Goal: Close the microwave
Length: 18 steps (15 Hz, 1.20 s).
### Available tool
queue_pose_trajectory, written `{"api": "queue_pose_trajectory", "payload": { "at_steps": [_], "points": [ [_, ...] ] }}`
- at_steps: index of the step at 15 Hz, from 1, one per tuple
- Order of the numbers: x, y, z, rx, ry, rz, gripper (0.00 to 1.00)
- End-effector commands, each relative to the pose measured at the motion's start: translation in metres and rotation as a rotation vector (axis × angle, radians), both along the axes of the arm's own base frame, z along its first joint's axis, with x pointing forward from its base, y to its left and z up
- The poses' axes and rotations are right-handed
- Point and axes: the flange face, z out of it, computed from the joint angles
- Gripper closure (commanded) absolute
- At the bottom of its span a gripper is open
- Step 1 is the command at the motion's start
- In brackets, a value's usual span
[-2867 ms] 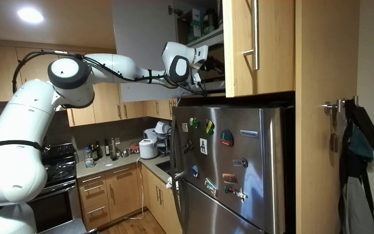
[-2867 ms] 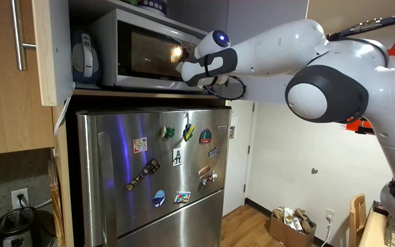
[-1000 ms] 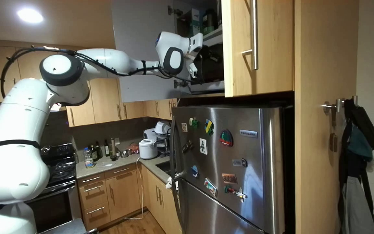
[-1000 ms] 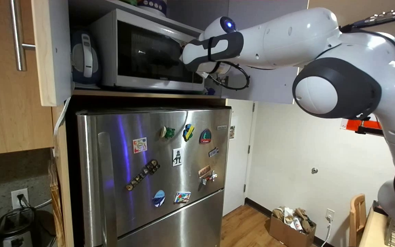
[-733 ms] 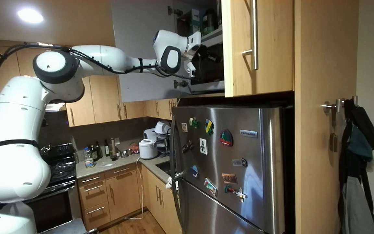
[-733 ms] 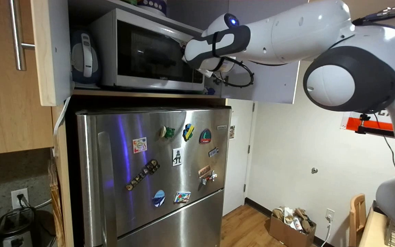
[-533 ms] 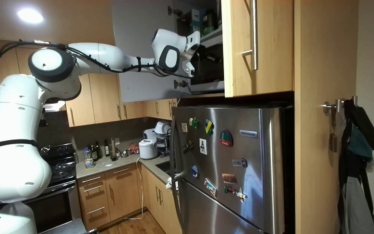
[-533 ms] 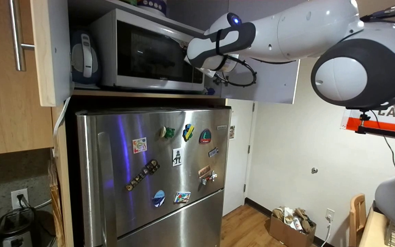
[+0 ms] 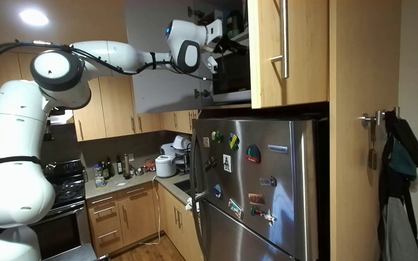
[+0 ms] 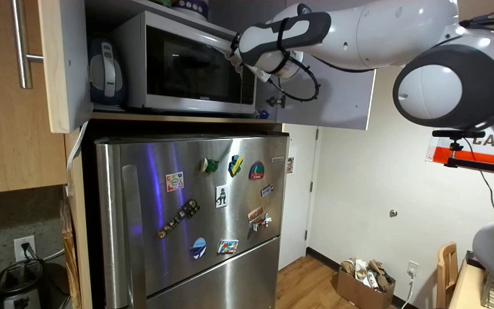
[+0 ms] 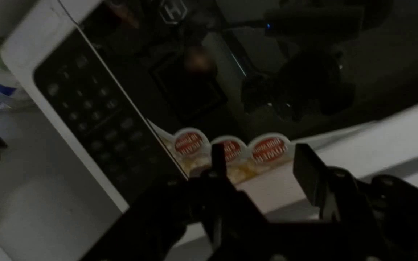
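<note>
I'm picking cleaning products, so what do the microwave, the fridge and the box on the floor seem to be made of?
Microwave: its dark, glossy window shows reflections, so glass or clear plastic; the smooth silver-grey frame could be painted metal or plastic.
Fridge: brushed metal, probably stainless steel, judging by the streaked highlights.
Box: plain, matte brown sides suggest cardboard.

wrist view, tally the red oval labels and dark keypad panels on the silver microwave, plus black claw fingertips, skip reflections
Red oval labels: 3, middle one partly covered
Dark rectangular keypad panel on the boxy silver microwave with dark glass door: 1
Black claw fingertips: 2
Total: 6
</note>
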Motion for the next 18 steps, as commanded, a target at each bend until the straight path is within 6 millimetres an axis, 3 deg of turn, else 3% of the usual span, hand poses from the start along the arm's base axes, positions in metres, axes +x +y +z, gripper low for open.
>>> {"api": "queue_pose_trajectory", "payload": {
  "at_steps": [1,2,3,7,9,11,18],
  "points": [
    [0.019,-0.016,0.025,0.103,-0.12,-0.039,0.66],
    [0.025,-0.019,0.027,0.117,-0.116,-0.037,0.62],
    [0.022,0.006,0.032,0.104,-0.11,-0.035,0.62],
    [0.037,0.013,0.014,0.099,0.002,-0.016,0.94],
    [0.041,0.016,0.007,0.088,0.041,0.001,0.99],
    [0.048,0.02,0.001,0.092,0.093,0.024,1.0],
    [0.042,0.033,-0.018,-0.026,0.254,0.117,0.98]
  ]
}}
